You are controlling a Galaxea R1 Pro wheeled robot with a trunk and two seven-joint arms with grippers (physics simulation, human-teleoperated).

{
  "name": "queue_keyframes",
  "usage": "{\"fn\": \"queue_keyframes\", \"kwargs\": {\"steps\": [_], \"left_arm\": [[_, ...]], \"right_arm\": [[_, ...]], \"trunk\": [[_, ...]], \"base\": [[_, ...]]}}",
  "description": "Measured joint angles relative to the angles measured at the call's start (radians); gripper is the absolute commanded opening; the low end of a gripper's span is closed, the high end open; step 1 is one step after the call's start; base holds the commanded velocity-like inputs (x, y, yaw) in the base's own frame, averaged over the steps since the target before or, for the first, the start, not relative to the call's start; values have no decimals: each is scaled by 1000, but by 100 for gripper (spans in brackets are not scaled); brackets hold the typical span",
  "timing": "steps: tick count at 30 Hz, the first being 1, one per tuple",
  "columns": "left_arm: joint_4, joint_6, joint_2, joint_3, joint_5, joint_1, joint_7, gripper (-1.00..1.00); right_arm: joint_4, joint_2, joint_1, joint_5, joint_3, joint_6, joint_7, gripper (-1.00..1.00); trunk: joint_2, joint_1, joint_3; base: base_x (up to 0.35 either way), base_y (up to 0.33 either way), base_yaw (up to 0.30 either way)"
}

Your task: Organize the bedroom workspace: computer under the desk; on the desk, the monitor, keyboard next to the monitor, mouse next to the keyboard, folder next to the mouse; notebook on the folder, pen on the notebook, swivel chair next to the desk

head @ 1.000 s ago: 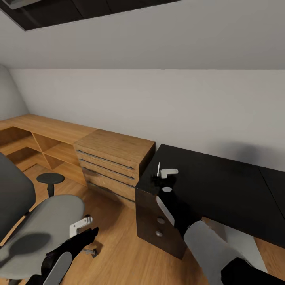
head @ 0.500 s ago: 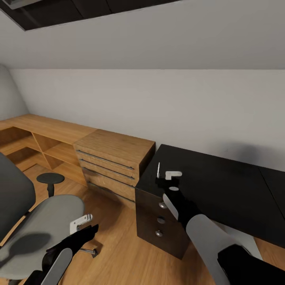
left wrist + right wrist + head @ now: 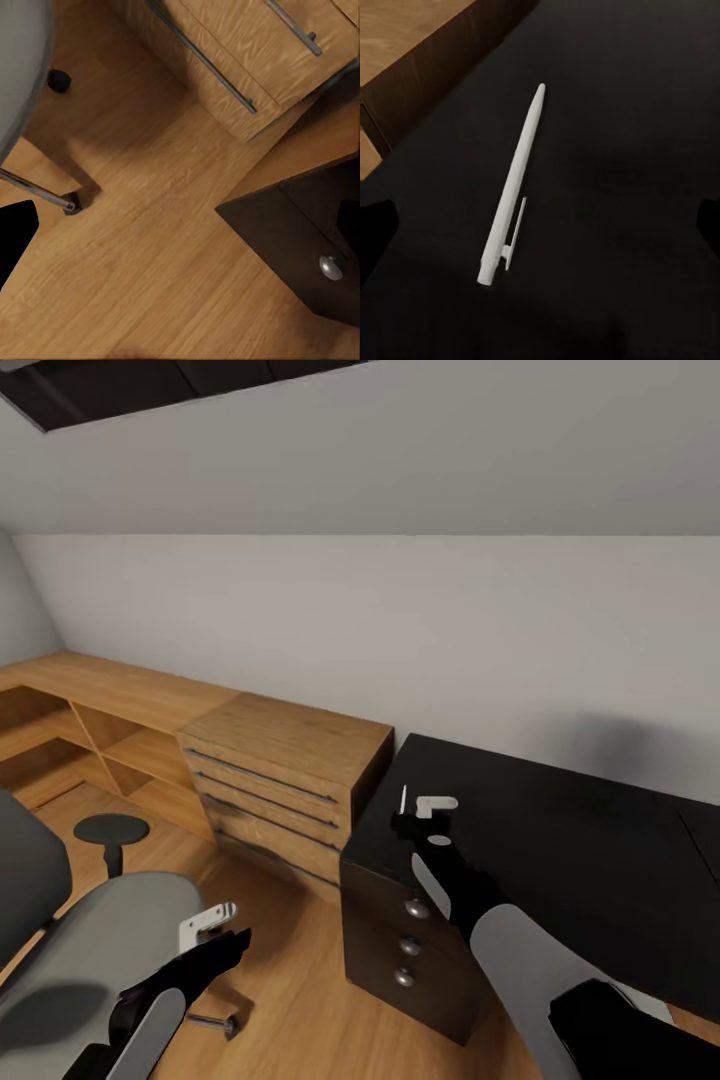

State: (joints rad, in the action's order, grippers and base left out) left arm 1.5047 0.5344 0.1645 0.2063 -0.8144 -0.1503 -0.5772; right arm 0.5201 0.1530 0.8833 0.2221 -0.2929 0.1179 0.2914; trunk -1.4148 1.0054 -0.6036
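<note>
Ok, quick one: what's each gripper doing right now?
Left gripper: open, holding nothing, over the floor.
Right gripper: open, holding nothing, above the pen lying on the desk.

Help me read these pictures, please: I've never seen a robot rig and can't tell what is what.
These are computer renders of a two-armed robot on wheels. The big picture comes from a camera on its head, looking down over both arms. The other two come from cameras near each claw, looking along its fingers.

The right claw hangs open over the end of the black desk. A thin white pen lies flat on the desk top beneath it. It is not gripped.

The left claw is open too, high over the wood floor beside the grey swivel chair, and holds nothing.

Against the wall next to the desk stands a light wood cabinet with drawers.
</note>
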Motion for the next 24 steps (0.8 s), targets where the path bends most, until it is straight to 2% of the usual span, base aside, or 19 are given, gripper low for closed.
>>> {"fn": "queue_keyframes", "kwargs": {"steps": [11, 20, 24], "left_arm": [[2, -2, 0, 0, 29, -1, 1, 100], [5, -1, -1, 0, 31, -1, 2, 100], [9, -1, -1, 0, 31, -1, 2, 100]], "right_arm": [[-21, 0, -20, -3, 1, -15, 0, 100], [-35, 3, -20, -2, 0, -5, -1, 100], [-35, 7, -20, -1, -1, 21, 2, 100]], "trunk": [[0, 0, 0], [0, 1, 0], [0, 1, 0]], "base": [[311, 0, 0], [51, 0, 0], [6, 0, 0]]}}
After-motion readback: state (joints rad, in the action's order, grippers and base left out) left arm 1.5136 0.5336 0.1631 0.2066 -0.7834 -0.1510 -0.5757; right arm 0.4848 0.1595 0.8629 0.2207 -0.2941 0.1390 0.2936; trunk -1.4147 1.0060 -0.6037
